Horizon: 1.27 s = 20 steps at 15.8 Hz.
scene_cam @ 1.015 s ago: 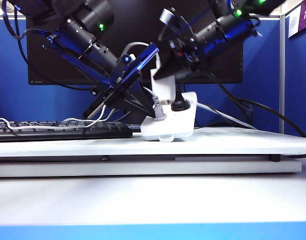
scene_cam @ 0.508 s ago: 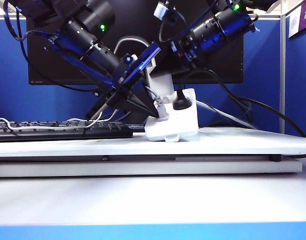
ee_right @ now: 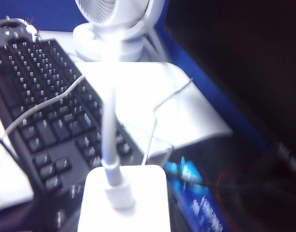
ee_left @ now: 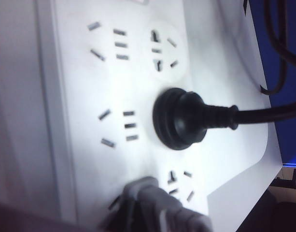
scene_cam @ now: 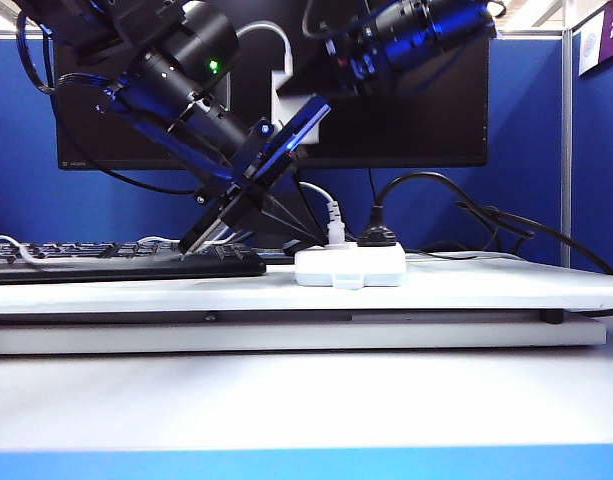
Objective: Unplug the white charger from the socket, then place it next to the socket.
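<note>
white charger (ee_right: 122, 203) unplugged, lifted high above the socket (scene_cam: 350, 266), clamped in right gripper (ee_right: 123, 220) jaws, cable rising from it, right arm raised before the monitor (scene_cam: 416, 120), left gripper (scene_cam: 201, 240) angled down beside the keyboard (scene_cam: 126, 262), jaw state unclear, socket flat on table (scene_cam: 486, 290), black plug (ee_left: 179, 118) seated

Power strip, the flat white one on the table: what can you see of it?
The flat white plastic power strip has rounded corners and a small tab on its front edge. It lies flat on the white table. A round black plug and a small white-grey plug sit in it, and the other outlets are empty. The left gripper hangs beside it, by the keyboard. The right gripper holds the white block charger high above it.
</note>
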Available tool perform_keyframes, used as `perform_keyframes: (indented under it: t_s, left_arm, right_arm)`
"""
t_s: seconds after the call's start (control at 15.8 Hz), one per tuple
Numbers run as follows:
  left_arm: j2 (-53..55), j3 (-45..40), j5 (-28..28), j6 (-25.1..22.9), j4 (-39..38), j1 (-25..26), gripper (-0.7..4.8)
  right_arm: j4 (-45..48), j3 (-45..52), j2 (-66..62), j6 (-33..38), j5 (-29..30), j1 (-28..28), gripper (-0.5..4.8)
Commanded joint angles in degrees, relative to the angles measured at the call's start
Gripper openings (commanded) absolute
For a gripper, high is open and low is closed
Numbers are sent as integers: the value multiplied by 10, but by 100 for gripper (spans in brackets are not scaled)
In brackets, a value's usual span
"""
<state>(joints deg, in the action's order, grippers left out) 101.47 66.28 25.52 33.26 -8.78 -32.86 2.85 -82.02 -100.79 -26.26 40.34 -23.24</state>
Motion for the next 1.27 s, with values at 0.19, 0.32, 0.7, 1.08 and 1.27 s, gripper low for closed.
perform_keyframes:
  t_s: [0.19, 0.32, 0.7, 1.08, 1.27]
  left_arm:
    - [9, -11, 16, -50, -62, -3, -5]
    - [2, -10, 49, -67, -45, -2, -5]
    - [-100, -10, 25, -78, -13, -1, -5]
    - [-245, -8, 26, -201, -44, -1, -5]
    - [-325, -8, 25, -215, -42, -2, -5]
  right_arm:
    - [98, -6, 9, 28, -44, 2, -1]
    - [139, -6, 9, 106, -44, 9, -1]
    - [182, -6, 55, 201, -44, 38, -1]
    - [114, -6, 157, 208, -63, 38, -1]
    - [40, -6, 215, 208, -72, 38, -1]
